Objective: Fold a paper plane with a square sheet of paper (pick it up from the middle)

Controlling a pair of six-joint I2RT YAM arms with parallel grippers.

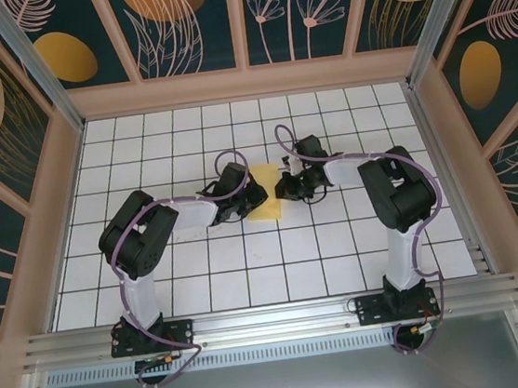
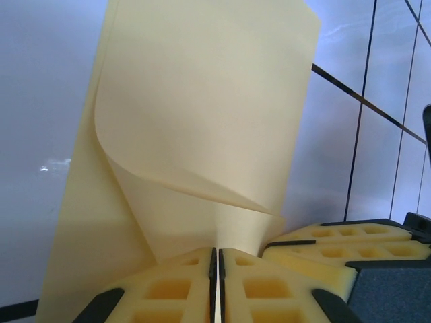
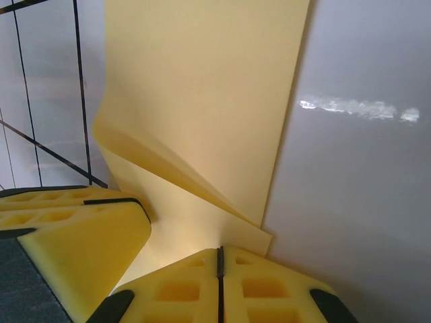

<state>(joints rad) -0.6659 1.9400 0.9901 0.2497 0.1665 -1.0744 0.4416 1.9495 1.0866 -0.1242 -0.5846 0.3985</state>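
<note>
The square sheet of paper (image 1: 267, 202) is pale yellow and lies mid-table between my two grippers, partly folded over itself. In the left wrist view the sheet (image 2: 202, 101) has a flap curling over its lower layer, and my left gripper (image 2: 217, 257) is slightly open with a thin strip of paper visible between its pads. From above, that left gripper (image 1: 257, 195) sits at the sheet's left side. My right gripper (image 1: 283, 189) is at the sheet's right side. Its jaws (image 3: 219, 256) are shut on the edge of the sheet (image 3: 202, 87), a thin layer of paper seemingly pinched between them.
The white gridded table (image 1: 248, 261) has wooden walls at the back and sides. The grippers are very close together: the right one's foam fingers (image 2: 337, 245) show in the left wrist view, the left one's fingers (image 3: 74, 229) in the right wrist view.
</note>
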